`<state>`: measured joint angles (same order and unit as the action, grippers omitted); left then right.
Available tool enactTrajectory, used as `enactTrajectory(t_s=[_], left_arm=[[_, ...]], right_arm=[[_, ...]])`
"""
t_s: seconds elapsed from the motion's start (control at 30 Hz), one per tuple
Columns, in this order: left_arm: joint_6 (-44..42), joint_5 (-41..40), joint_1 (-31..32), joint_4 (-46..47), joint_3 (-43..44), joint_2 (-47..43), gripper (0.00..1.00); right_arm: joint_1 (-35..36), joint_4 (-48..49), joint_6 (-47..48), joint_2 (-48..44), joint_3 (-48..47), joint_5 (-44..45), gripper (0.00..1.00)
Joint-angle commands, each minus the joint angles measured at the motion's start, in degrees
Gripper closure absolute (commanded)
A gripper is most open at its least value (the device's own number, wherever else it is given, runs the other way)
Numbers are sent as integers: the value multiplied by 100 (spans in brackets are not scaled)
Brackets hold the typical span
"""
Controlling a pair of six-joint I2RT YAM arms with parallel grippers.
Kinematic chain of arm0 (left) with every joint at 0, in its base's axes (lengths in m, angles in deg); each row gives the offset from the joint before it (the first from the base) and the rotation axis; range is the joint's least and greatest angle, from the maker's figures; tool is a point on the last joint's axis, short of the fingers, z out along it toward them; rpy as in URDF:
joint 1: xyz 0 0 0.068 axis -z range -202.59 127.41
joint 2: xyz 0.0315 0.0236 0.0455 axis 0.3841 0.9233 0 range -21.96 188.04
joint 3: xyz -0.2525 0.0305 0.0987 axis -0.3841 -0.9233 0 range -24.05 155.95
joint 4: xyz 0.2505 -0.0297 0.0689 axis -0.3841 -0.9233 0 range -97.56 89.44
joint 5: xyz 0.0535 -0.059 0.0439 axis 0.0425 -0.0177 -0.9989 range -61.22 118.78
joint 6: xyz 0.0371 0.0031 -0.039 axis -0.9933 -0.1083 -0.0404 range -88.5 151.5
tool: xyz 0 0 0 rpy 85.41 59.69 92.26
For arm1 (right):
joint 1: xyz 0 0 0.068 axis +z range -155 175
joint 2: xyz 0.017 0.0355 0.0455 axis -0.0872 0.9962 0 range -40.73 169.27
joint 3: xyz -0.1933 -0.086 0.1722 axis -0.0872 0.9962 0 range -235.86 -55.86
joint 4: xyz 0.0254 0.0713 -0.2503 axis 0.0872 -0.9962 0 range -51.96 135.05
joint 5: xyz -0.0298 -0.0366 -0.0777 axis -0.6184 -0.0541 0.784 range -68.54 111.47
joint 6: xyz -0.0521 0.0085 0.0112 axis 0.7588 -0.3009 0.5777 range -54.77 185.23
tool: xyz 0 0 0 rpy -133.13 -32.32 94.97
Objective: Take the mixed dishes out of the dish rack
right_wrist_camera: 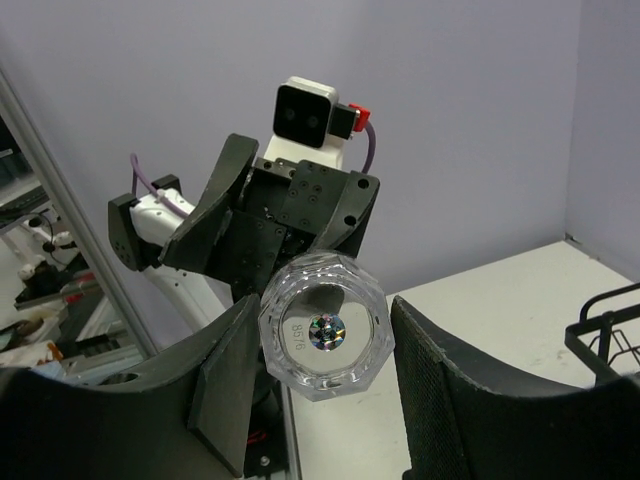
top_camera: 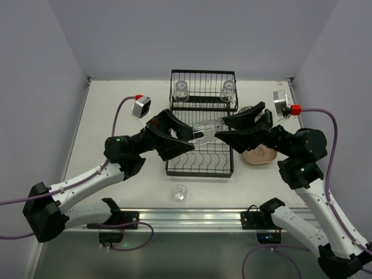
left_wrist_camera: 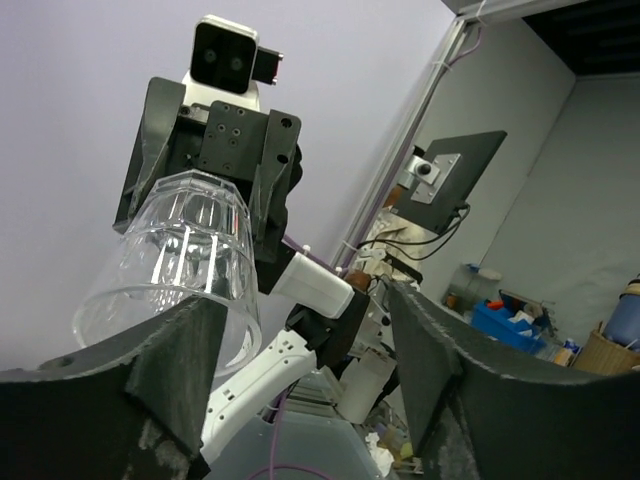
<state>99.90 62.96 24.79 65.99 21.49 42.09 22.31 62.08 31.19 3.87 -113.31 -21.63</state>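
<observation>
While right tool [top_camera: 221, 128] pinched the glass [top_camera: 204, 129] over the dish rack [top_camera: 197, 165], left tool [top_camera: 190, 136] sat spread round it. Likely handover.

The left arm [top_camera: 87, 181] and right arm [top_camera: 314, 192] bend inward, wrists level, grippers tip to tip. The right gripper [top_camera: 221, 129] clamps a glass [top_camera: 206, 129]; the left gripper [top_camera: 193, 138] stands spread at its rim, perhaps touching.

Your pale cream surface [top_camera: 102, 110] sits boxed in by plain lilac-grey walls [top_camera: 197, 35] on three sides. Lower right of the left wrist view: a cluttered room, blue bin [left_wrist_camera: 505, 325], wicker basket [left_wrist_camera: 610, 355].
</observation>
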Motion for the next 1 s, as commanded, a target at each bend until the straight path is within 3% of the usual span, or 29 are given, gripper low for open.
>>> enactTrajectory(t_s=[0.0,0.17,0.2,0.27,0.33,0.37,0.4,0.43,0.47,0.5,0.6,0.63,0.67,0.7,0.83,0.87,0.9,0.97], left_arm=[[94,-139,70,368,227,107,34],[94,-236,96,377,201,239,63],[94,-244,96,377,210,257,72],[95,-253,96,307,236,336,100],[7,-262,96,167,245,362,100],[-46,-262,96,88,254,354,100],[-124,-271,96,-35,262,336,100],[-456,-271,96,-210,289,258,100],[-685,-280,96,-778,332,205,100],[-923,-332,105,-1175,455,135,100],[-2815,-638,123,-3536,1102,-77,100],[-3267,-753,158,-5022,1359,-25,100],[-3724,-1111,184,-5751,1883,45,100],[-4407,-1367,202,-7150,2097,203,100],[-5475,-2028,342,-9209,2731,677,100],[-5478,-2029,430,-9508,2845,679,100],[-5678,-2264,578,-10094,3134,914,100],[-5934,-2885,1324,-10703,3504,1248,100]], right_arm=[[20,757,-147,-48,225,177,100],[81,1291,-234,-109,515,222,100],[81,1380,-269,-118,568,222,100],[99,1486,-305,-144,656,257,100],[90,1408,-252,-179,682,292,100],[90,1294,-156,-197,691,301,92],[90,1180,-86,-206,683,310,76],[90,996,2,-267,665,380,52],[99,794,194,-320,648,676,23],[90,201,283,-364,604,879,1],[90,-1269,626,-601,411,2222,1],[90,-2239,705,-741,314,2670,1],[90,-2710,715,-838,235,3631,1],[90,-3123,715,-969,113,4120,1],[90,-5432,487,-1760,-378,6717,1],[90,-5778,478,-1805,-381,6726,1],[90,-6043,504,-1814,-651,7335,1],[90,-6703,600,-1727,-1038,7665,1]])
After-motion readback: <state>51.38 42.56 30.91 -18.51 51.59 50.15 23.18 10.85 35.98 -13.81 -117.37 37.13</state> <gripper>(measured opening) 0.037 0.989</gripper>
